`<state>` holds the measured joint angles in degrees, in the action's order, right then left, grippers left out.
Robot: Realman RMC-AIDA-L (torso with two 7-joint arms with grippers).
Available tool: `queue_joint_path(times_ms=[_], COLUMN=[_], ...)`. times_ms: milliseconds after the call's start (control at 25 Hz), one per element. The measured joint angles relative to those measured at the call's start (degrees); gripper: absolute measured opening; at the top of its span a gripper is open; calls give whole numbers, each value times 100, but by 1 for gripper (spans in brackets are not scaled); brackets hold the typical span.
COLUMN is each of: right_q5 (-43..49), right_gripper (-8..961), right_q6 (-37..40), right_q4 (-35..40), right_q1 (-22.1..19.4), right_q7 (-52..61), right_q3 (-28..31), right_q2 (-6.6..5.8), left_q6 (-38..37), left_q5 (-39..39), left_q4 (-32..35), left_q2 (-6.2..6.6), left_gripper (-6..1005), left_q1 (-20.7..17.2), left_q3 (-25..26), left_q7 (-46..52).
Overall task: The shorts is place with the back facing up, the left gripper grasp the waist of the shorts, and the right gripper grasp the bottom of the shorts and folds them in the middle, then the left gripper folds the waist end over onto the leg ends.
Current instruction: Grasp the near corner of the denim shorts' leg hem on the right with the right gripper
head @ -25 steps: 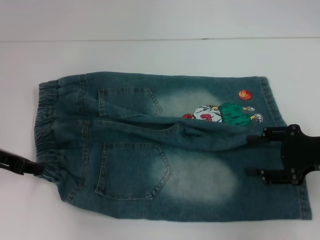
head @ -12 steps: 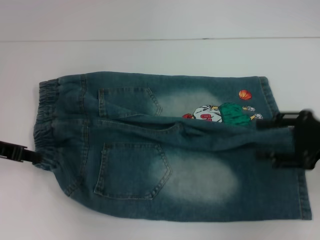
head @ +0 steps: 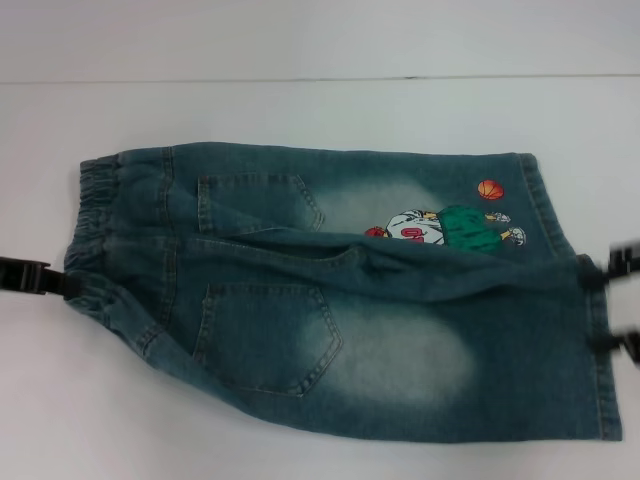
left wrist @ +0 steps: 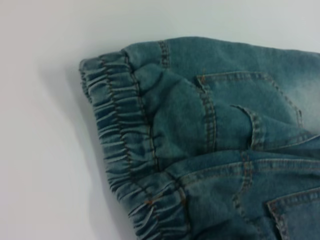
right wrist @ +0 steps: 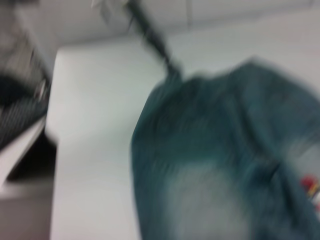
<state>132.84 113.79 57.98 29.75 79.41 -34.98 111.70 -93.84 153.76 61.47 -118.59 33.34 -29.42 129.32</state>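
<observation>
The shorts (head: 340, 290) lie flat on the white table (head: 300, 110), back side up, with both patch pockets showing and a long fold ridge running across the middle from nine o'clock toward three. The waist of the shorts (head: 90, 225), gathered and ruffled, sits at the nine o'clock end; the left wrist view shows its puckered elastic (left wrist: 125, 150) close up, bunched where the two halves meet. The bottom of the shorts (head: 590, 340) is at the three o'clock end, with the cartoon player patch (head: 440, 228) and the little orange basketball (head: 489, 189) up around two o'clock.

The left gripper (head: 40, 277) reaches in from nine o'clock, its black tip touching the waistband's lower corner; its claw is closed on the cloth. The right gripper (head: 620, 300) shows only as black bits at the three o'clock edge, just beside the leg hem, and its claw stands open.
</observation>
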Motion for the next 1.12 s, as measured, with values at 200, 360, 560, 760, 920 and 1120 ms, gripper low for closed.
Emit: queue_joint_path(times_ms=[200, 360, 560, 760, 920, 1120], right_q5=[1178, 1850, 2583, 2982, 3008, 3050], right_gripper=[704, 704, 704, 703, 703, 703], right_q6=[-51, -60, -27, -16, -17, -15], right_q4=[-25, -81, -145, -395, -580, -591], right_q1=[222, 444, 741, 1012, 1093, 1129], right_q7=[-307, -303, 51, 405, 532, 698], right_q3=[-287, -359, -627, -1030, -1365, -1581], right_q2=[46, 83, 143, 205, 230, 243], left_q6=[6, 15, 6, 17, 40, 20], left_q5=[-56, -57, -65, -67, -67, -67], left_q4=[7, 6, 6, -32, -64, -65], left_q2=[-3, -4, 17, 39, 48, 55], left_gripper=[29, 29, 29, 29, 29, 29], left_q1=[22, 29, 36, 55, 63, 69], left_q3=[-6, -17, -2, -36, -49, -25], left_q7=[32, 100, 141, 170, 170, 177])
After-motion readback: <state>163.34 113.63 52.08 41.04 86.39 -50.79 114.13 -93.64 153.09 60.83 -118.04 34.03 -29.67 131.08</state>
